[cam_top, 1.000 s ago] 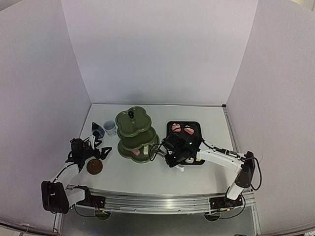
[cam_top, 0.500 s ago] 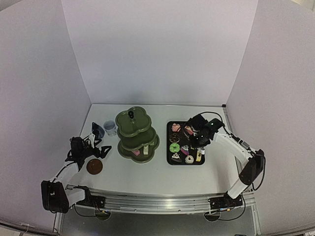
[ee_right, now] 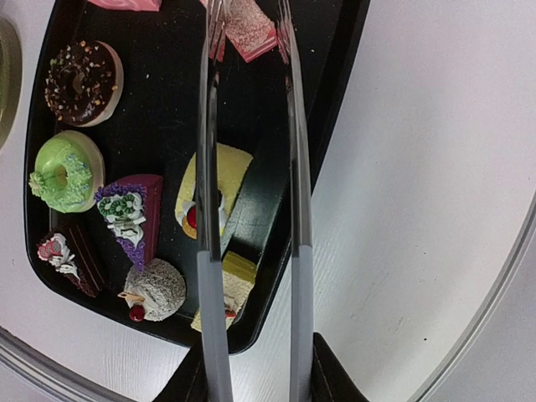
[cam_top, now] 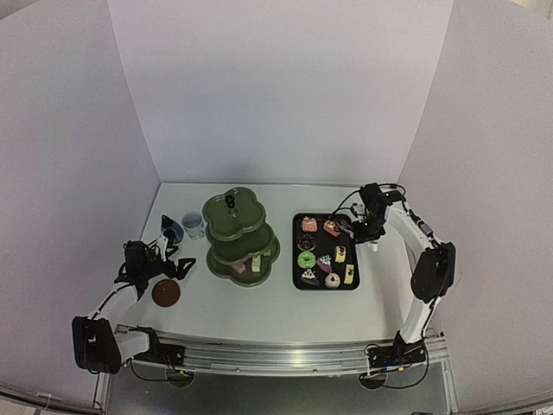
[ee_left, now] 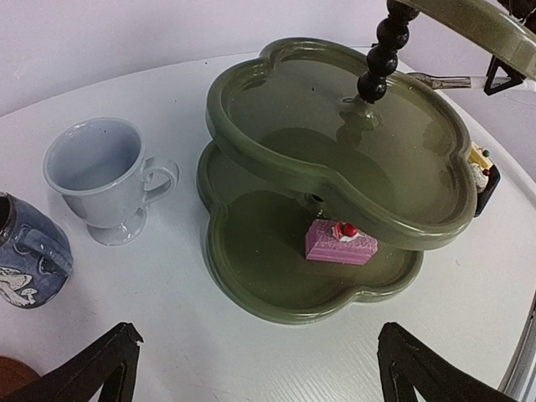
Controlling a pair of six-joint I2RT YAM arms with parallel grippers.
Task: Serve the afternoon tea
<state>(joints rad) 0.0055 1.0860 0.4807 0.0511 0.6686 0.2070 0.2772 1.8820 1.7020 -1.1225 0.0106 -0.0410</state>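
Dark green and scalloped, the three-tier stand (cam_top: 246, 220) occupies the middle of the white table (cam_top: 259, 316). Seen from above, its lowest tier carries a cherry-topped pink slice (ee_left: 339, 243) at 6 o'clock and a pale second piece (cam_top: 257, 264) at 5 o'clock. At the stand's 10 o'clock the white cup (ee_left: 96, 172) stands upright on its foot, handle turned toward the stand, with the small blue jug (ee_left: 25, 251) just beside it on the outer side. A brown disc (cam_top: 166, 294) lies near the stand's 8 o'clock. Most of the pastries (cam_top: 306, 259) sit on the black tray (ee_right: 176, 109) just beside the stand at its 3 o'clock: a chocolate doughnut (ee_right: 82, 73), a green doughnut (ee_right: 63, 172), a purple slice (ee_right: 138, 205), a yellow roll (ee_right: 230, 176), a dark slice (ee_right: 71, 251), a white coconut ball (ee_right: 159, 289) and a yellow bar (ee_right: 239, 272), with a pink wedge (ee_right: 249, 29) at the tray's 12 o'clock end. The right gripper (cam_top: 370, 232), poised over the tray's 2 o'clock corner, is clenched on the handle end of the metal tongs (ee_right: 299, 226). The two blades run side by side above the tray, slightly apart, their tips flanking the pink wedge; whether they touch it cannot be told. The left gripper (ee_left: 258, 335) hovers low over the table at the stand's 9 o'clock, jaws released to their full spread and holding nothing, pointed at the stand.
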